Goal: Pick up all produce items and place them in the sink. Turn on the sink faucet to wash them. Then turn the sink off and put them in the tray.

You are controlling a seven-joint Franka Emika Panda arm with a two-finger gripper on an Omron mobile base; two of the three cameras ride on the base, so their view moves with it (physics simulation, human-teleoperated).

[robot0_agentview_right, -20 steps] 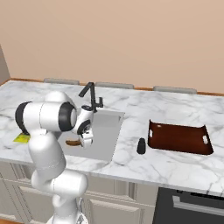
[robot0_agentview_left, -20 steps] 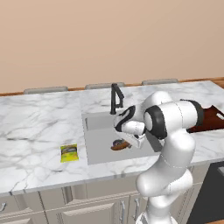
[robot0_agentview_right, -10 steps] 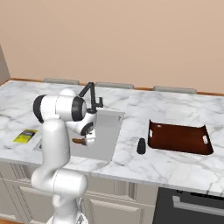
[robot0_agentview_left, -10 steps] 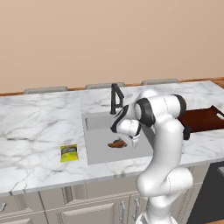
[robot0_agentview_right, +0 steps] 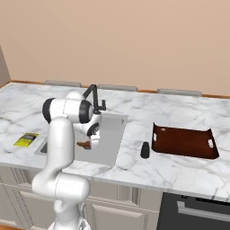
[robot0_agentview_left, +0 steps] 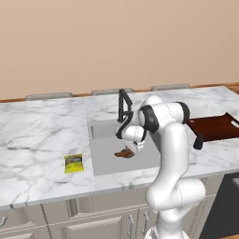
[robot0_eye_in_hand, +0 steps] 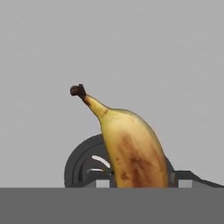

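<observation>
- I have the gripper (robot0_agentview_left: 132, 148) low inside the sink (robot0_agentview_left: 105, 158) so the banana (robot0_agentview_left: 124, 153) goes down gently over the drain (robot0_eye_in_hand: 85, 166), ready for washing.
- The banana sits between my fingertips; I cannot tell whether the jaws grip it or have let go.
- Compared with a second ago, the arm stands more upright, with the hand lower in the basin.
- The faucet (robot0_agentview_left: 124, 104) at the far rim and the tray (robot0_agentview_right: 185, 143) to the right wait untouched.

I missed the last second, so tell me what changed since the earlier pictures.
The end effector lowered the small brownish-orange banana deeper into the grey sink basin, over the round dark drain. Whether it has let go is unclear. The yellow snack packet, reddish-brown tray and black faucet stayed put.
</observation>
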